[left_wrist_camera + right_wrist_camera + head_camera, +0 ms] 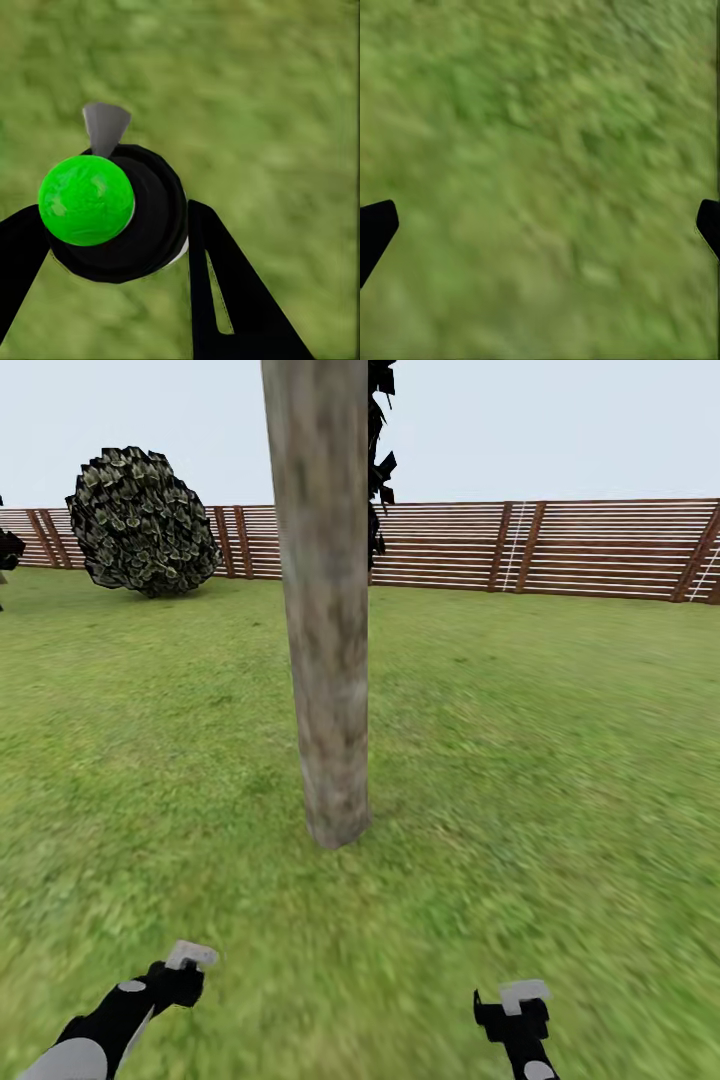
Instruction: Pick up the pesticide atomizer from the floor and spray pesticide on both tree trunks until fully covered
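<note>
A pale grey-brown mottled tree trunk rises from the grass floor straight ahead, its crown above the head view. In the left wrist view, my left gripper is shut on the pesticide atomizer. It is a round black bottle with a grey nozzle, and a bright green ball shows on its top instead of red. The left gripper hovers low over the grass, short of the trunk. My right gripper hangs open and holds nothing, with grass between its fingertips.
A brown slatted fence runs across the back of the lawn. A round dark bush stands at the back left. Dark blocky foliage shows behind the trunk. Grass spreads on both sides of the trunk.
</note>
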You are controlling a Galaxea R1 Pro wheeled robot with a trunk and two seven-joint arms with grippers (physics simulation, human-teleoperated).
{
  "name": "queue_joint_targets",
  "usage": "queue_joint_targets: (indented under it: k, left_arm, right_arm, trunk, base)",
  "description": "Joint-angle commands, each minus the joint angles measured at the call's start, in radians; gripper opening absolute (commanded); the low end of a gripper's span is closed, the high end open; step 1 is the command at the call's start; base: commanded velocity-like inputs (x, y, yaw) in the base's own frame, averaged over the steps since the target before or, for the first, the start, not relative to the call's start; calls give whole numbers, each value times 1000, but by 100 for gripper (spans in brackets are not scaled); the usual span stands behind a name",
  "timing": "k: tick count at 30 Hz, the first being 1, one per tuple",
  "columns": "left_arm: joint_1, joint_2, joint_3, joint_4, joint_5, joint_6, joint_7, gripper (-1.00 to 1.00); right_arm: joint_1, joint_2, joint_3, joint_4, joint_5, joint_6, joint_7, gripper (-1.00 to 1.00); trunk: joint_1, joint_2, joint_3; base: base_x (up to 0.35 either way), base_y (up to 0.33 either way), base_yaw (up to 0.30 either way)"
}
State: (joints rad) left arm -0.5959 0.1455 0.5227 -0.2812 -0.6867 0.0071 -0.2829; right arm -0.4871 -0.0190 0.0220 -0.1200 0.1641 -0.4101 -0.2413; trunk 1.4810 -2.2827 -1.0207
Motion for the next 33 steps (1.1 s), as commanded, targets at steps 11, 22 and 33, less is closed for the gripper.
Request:
queue_joint_targets:
  k: [11, 22, 33]
  left_arm:
    - [-2, -81, 12, -22, -7, 90, 56, -100]
    - [-2, -89, 13, -41, -6, 90, 62, -100]
    - [-1, -93, 11, -43, -5, 88, 61, -100]
  right_arm:
    - [31, -5, 0, 1, 7, -59, -11, 100]
    - [32, -4, -1, 2, 6, -59, -16, 100]
    - [36, -1, -1, 2, 6, -60, -16, 100]
  trunk:
    - [0, 0, -1]
    - [0, 0, -1]
    - [0, 0, -1]
  base:
    - [276, -139, 0]
    - [233, -214, 0]
    - [282, -46, -173]
